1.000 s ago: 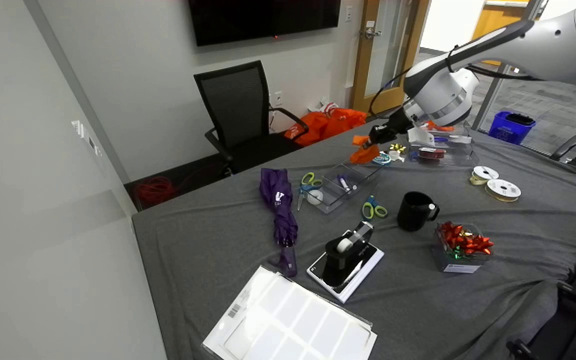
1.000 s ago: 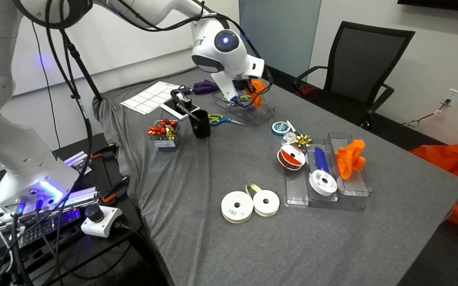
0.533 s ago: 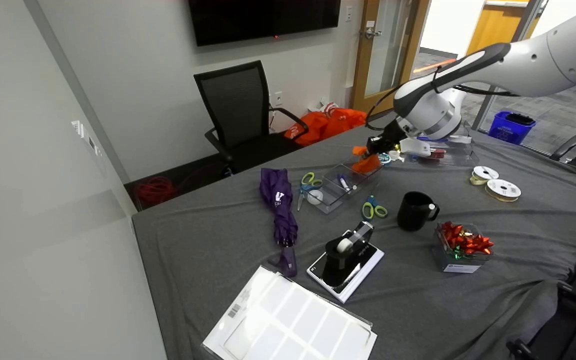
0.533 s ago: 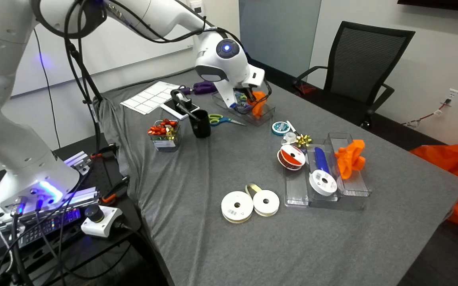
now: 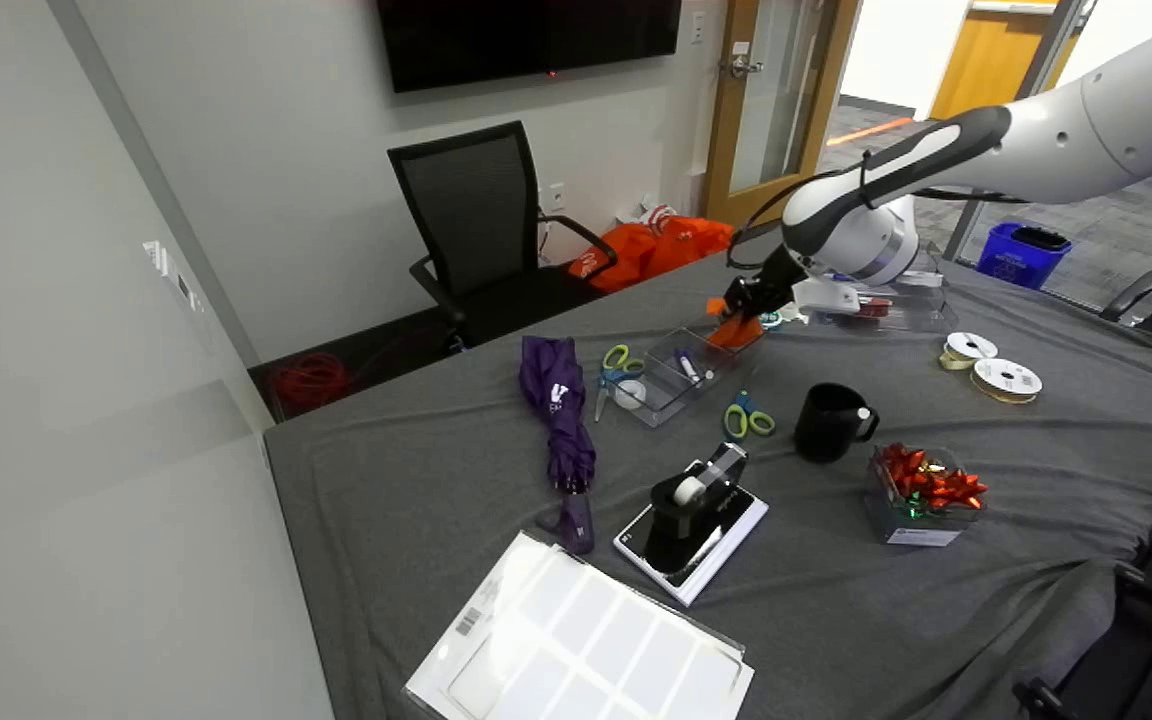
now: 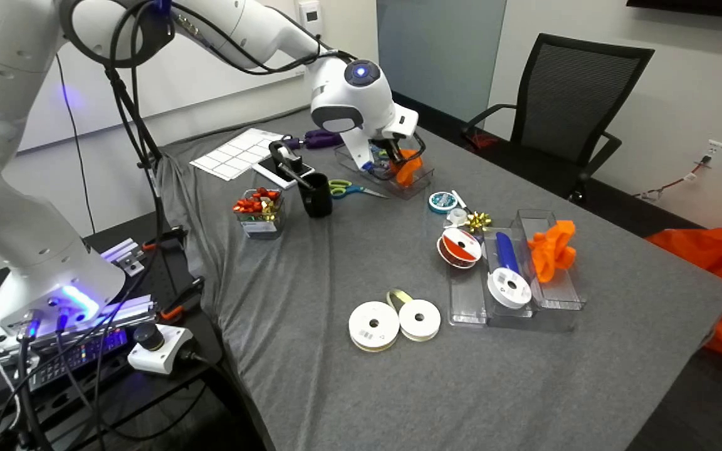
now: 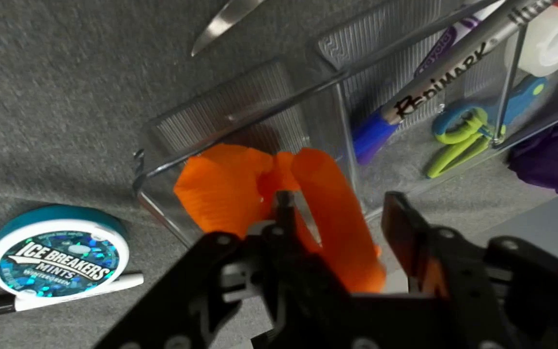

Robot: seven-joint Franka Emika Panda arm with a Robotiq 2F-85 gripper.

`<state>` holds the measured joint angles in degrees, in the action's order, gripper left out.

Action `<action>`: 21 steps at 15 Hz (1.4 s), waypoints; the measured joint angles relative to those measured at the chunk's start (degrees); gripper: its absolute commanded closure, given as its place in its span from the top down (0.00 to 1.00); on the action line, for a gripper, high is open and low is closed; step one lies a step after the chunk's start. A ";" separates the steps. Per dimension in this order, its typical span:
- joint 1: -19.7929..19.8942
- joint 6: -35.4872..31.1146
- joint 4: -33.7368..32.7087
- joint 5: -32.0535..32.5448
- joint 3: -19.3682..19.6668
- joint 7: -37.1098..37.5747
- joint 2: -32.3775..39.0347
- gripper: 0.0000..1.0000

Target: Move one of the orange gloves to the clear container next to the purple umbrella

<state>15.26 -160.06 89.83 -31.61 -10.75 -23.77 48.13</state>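
Note:
An orange glove (image 7: 225,184) drapes into the end compartment of the clear container (image 7: 255,118), part of it rising between my fingers. My gripper (image 7: 339,198) is open over it: the wrist view shows a gap between the cloth and the right-hand finger (image 7: 407,228), while cloth lies against or beside the left-hand one. In an exterior view the gripper (image 5: 741,300) is low over the container's far end, partly hiding the glove (image 5: 736,332). The purple umbrella (image 5: 561,410) lies beyond the container's opposite end. Another orange glove (image 6: 549,250) rests in a separate clear tray.
The container's middle holds markers (image 7: 448,63). Scissors (image 5: 748,418), a black mug (image 5: 829,422) and a tape dispenser (image 5: 691,500) stand nearby. A mints tin (image 7: 61,257) sits beside the container. Ribbon spools (image 6: 373,326) and the separate clear tray (image 6: 467,310) are farther off.
My gripper has come down with the glove, which has sunk from above the container into its end compartment. The jaws have parted. The other glove and the umbrella have not moved.

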 measured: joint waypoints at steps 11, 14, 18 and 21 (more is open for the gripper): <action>0.40 0.07 -2.79 10.05 -0.04 8.10 -1.51 1.00; 0.38 0.20 -2.80 11.92 -0.04 8.12 -3.01 1.00; 0.34 5.41 -2.69 15.15 0.89 8.55 -6.25 1.00; 0.23 11.96 -2.65 16.82 2.26 8.65 -9.18 1.00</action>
<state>15.49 -148.09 87.18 -14.79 -8.49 -15.12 38.95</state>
